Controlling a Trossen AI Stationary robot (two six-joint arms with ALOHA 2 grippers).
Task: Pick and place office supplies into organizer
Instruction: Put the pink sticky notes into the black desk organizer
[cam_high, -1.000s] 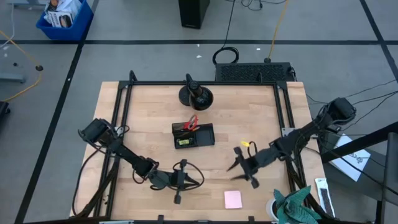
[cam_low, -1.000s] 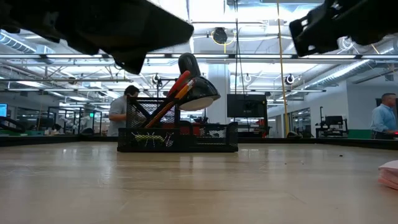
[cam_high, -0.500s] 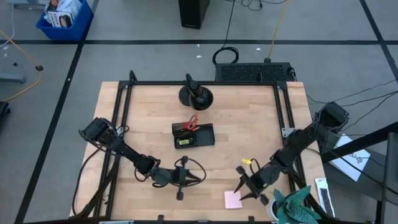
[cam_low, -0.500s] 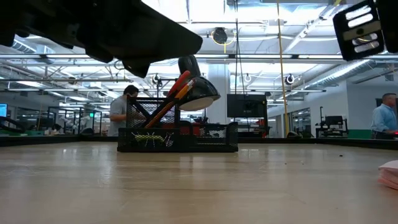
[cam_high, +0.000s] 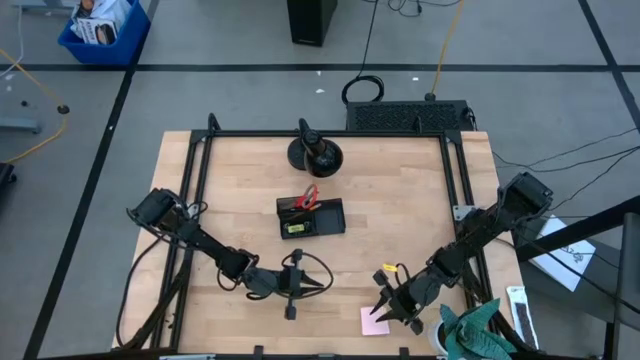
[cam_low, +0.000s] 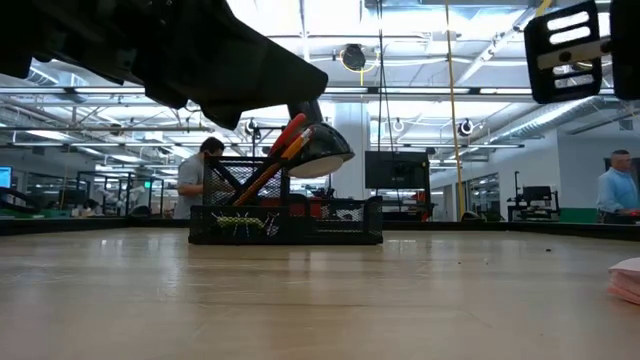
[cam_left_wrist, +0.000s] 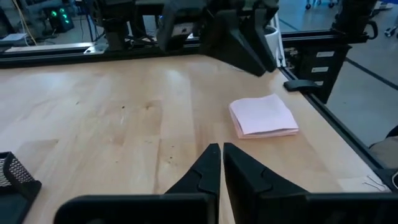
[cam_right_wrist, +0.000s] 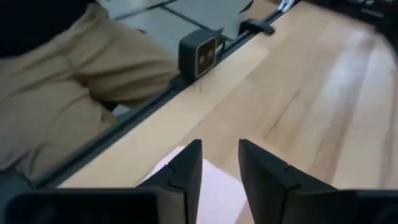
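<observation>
The black organizer (cam_high: 312, 217) stands mid-table, with the red-handled scissors (cam_high: 308, 196) sticking out of it; in the low view the scissors and orange pencils (cam_low: 288, 140) lean up out of the organizer (cam_low: 285, 222). The pink sticky-note pad (cam_high: 372, 324) lies flat near the table's near edge, right of centre. My right gripper (cam_high: 384, 310) hangs over the pad's far edge, open, slanting down; in the right wrist view the pad (cam_right_wrist: 208, 190) shows between and below the fingers of my right gripper (cam_right_wrist: 221, 163). My left gripper (cam_high: 291, 286) is shut, left of the pad and empty. Other supplies are out of view.
A round black stand base (cam_high: 315, 153) sits at the table's far side. A green leafy plant stands at the near right corner, and a blue bin (cam_high: 103, 28) stands on the floor. A small camera (cam_right_wrist: 199, 52) sits on the near frame rail, with a person's trouser legs (cam_right_wrist: 68, 93) beyond it.
My right gripper has swung toward the table's near edge and come down over the pink pad, tipping further downward. Its fingers stand closer together than before. The pad and organizer have stayed put.
</observation>
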